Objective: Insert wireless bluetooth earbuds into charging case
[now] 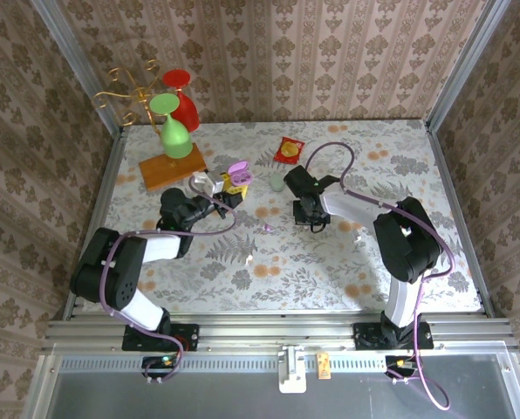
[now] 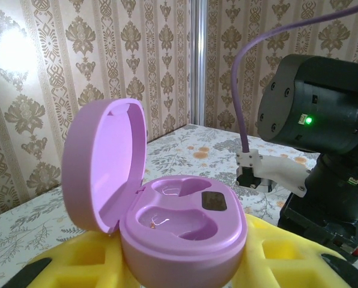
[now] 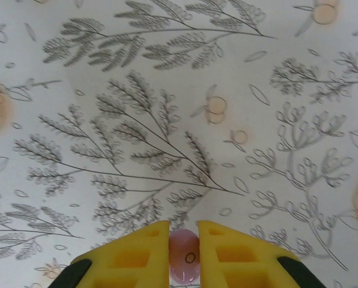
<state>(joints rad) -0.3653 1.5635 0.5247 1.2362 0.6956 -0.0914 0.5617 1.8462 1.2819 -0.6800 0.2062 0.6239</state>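
Note:
My left gripper (image 2: 182, 267) is shut on a lilac egg-shaped charging case (image 2: 185, 222), its yellow fingers (image 2: 287, 255) on either side of the base. The lid (image 2: 104, 162) stands open and both wells are empty. From above, the case (image 1: 238, 168) sits at the tip of the left gripper (image 1: 232, 185). My right gripper (image 3: 183, 231) is shut on a lilac earbud (image 3: 184, 264), which is held low over the flowered tablecloth. In the top view the right gripper (image 1: 314, 220) points down at mid-table. Another lilac earbud (image 1: 269, 227) lies loose between the arms.
A pale green case (image 1: 277, 182) stands beside the right wrist, and a red-and-yellow packet (image 1: 289, 150) lies behind it. At the back left, a green glass (image 1: 174, 131) and a red glass (image 1: 181, 96) stand by a wooden board (image 1: 171, 168) and a gold rack (image 1: 125, 92).

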